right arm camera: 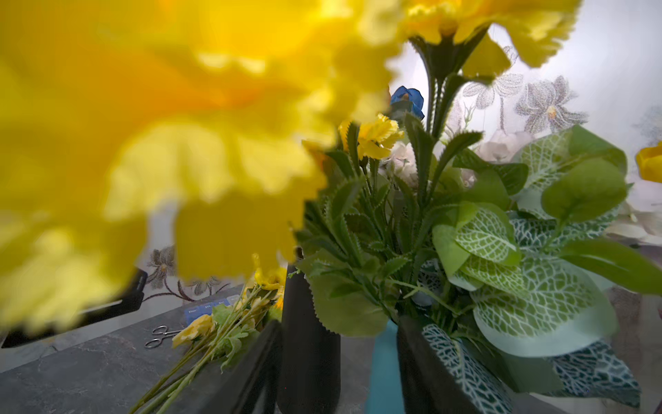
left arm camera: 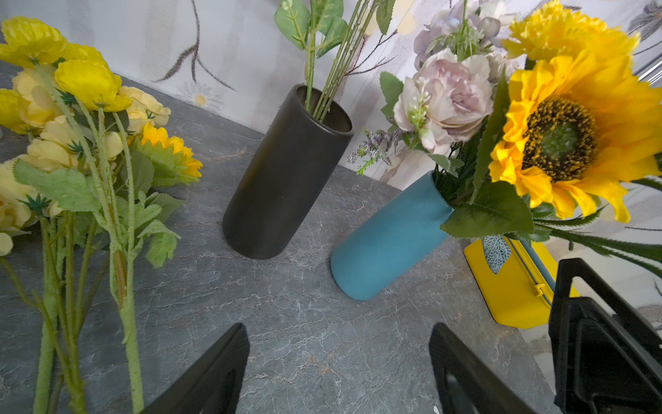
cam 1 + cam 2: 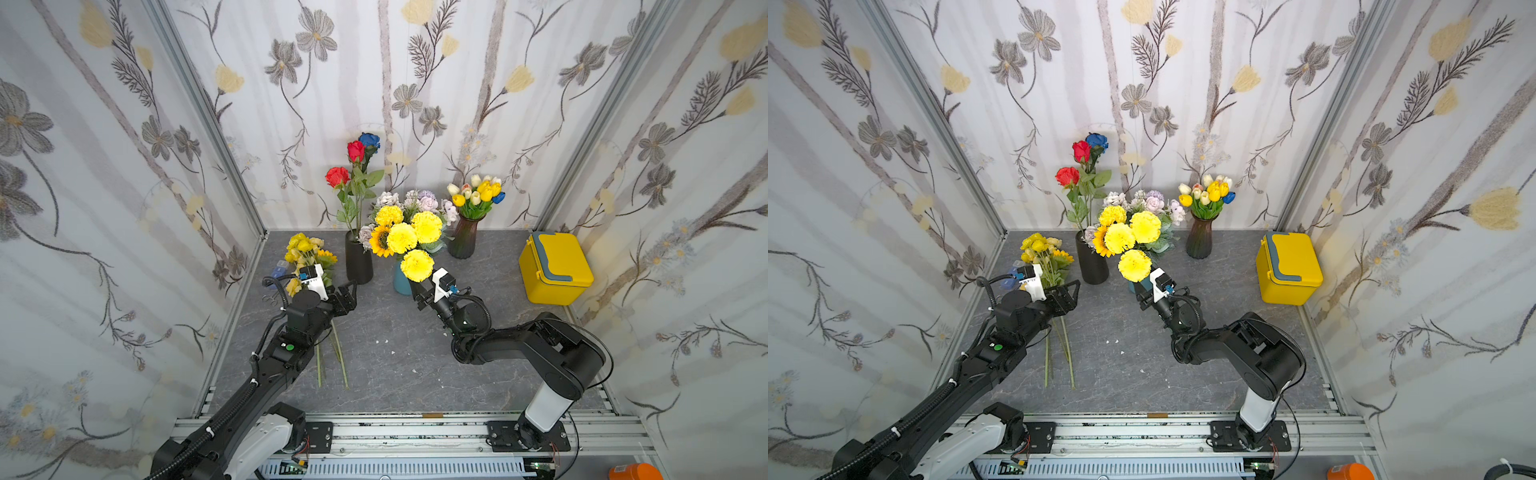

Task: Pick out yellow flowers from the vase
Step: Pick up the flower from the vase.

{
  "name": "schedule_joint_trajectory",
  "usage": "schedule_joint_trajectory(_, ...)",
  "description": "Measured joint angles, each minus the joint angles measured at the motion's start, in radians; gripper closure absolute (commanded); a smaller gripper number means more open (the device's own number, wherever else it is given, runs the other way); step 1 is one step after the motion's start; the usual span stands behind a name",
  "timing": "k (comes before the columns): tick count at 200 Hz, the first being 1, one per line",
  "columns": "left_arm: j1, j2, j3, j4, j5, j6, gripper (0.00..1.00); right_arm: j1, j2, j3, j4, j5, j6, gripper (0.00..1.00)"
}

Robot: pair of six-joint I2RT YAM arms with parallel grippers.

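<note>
The blue vase (image 3: 401, 286) holds several yellow carnations (image 3: 402, 237), a sunflower (image 2: 573, 136) and pale lilac blooms (image 2: 451, 96). The lowest carnation (image 3: 417, 266) hangs over the vase's front and blurs large across the right wrist view. Just under it sits my right gripper (image 3: 417, 293), its jaws partly apart (image 1: 338, 324) beside the vase neck, with no stem visible between them. My left gripper (image 3: 348, 294) hovers open and empty (image 2: 337, 328) over the table, in front of the black vase. Picked yellow flowers (image 3: 305, 251) lie in a pile at the left.
The black vase (image 3: 358, 262) with red and blue roses stands left of the blue one. A dark ribbed vase (image 3: 463, 239) of tulips is at the back right and a yellow box (image 3: 555, 266) at the far right. Scissors (image 1: 159, 335) and a blue box (image 3: 277, 270) lie by the pile.
</note>
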Motion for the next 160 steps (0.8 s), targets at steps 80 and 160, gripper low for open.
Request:
schedule_joint_trajectory(80,0.0,0.018,-0.002,0.001,0.005,0.004,0.17,0.018,-0.002,0.043,0.003,0.001,-0.002,0.45)
schedule_joint_trajectory(160,-0.016,0.046,0.006,0.004,0.06,0.019,0.2,0.029,-0.089,0.063,0.003,0.0,-0.01,0.64)
